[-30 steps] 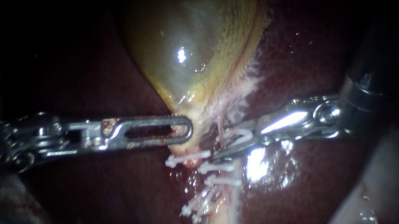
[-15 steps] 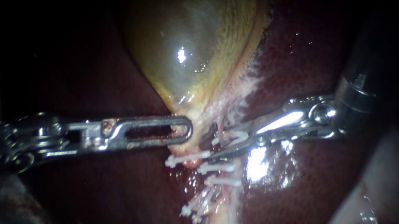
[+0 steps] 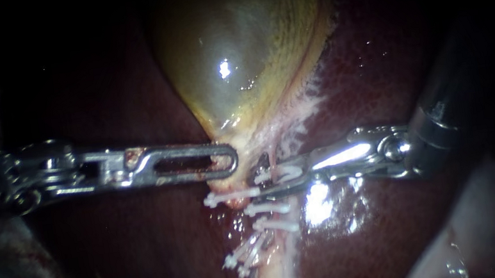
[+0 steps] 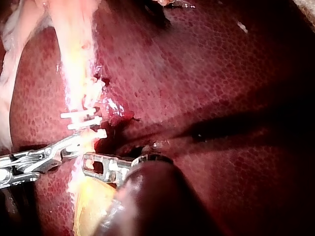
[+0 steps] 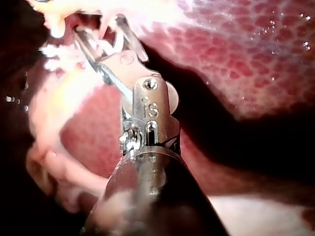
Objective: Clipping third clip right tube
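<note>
Steel left instrument (image 3: 229, 161), slotted jaws clamped on neck of glossy yellow-green gallbladder (image 3: 241, 49), right instrument (image 3: 264, 179), slim jaws open, gripping white plastic clip (image 3: 281, 172) around thin pink tube (image 3: 272, 157), just above row of set white clips (image 3: 268, 208), dark red liver (image 3: 378, 56) beneath

In endoscope view, right instrument (image 3: 261, 180) jaws, gripping a clip (image 3: 279, 171), are covering the tube (image 3: 277, 270) beneath. Its shaft and the left instrument (image 3: 230, 161) shaft are fading into darkness. The gallbladder (image 3: 241, 49) top is running off-frame. In right wrist view, glare is washing out the jaw tips.
</note>
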`<state>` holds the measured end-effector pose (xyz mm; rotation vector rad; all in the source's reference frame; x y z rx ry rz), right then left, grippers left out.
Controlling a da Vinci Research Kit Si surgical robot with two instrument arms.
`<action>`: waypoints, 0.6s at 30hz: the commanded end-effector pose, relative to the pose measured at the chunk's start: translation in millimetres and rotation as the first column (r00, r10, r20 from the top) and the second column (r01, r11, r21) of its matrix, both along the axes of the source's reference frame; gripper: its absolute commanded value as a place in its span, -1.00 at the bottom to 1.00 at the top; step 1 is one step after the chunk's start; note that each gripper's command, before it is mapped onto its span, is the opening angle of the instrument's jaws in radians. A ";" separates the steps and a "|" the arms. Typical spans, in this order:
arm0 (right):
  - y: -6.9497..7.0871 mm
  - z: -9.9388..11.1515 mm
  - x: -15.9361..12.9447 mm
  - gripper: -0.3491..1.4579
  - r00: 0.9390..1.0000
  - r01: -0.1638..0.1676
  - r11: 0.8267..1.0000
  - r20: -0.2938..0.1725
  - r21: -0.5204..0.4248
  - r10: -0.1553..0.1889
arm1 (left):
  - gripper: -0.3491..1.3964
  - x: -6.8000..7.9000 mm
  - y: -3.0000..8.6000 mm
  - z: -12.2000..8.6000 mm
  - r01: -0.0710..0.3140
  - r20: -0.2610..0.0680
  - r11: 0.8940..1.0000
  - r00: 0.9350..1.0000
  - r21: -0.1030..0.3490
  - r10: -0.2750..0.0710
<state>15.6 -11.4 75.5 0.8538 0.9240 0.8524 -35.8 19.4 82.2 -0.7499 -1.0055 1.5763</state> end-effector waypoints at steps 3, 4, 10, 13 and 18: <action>0.0 0.1 0.4 -0.23 1.000 -0.018 1.000 -0.018 -0.003 0.018 | -1.00 0.0 0.0 0.0 0.000 0.000 1.000 1.000 0.000 0.000; 0.0 0.1 0.6 -0.23 1.000 -0.022 1.000 -0.022 -0.004 0.022 | -1.00 0.0 0.0 0.0 0.000 0.000 1.000 1.000 0.000 0.000; 0.1 0.3 1.1 -0.23 0.999 -0.028 1.000 -0.026 -0.005 0.028 | -1.00 0.0 0.0 0.0 0.000 0.000 1.000 1.000 0.000 0.000; 0.3 0.4 1.1 -0.23 0.999 -0.029 1.000 -0.025 -0.004 0.028 | -1.00 0.0 0.0 0.0 0.000 0.000 1.000 1.000 0.000 0.000; 0.5 0.3 1.1 -0.23 0.999 -0.030 1.000 -0.027 -0.003 0.030 | -1.00 0.1 0.0 0.0 0.000 0.000 1.000 1.000 0.000 0.000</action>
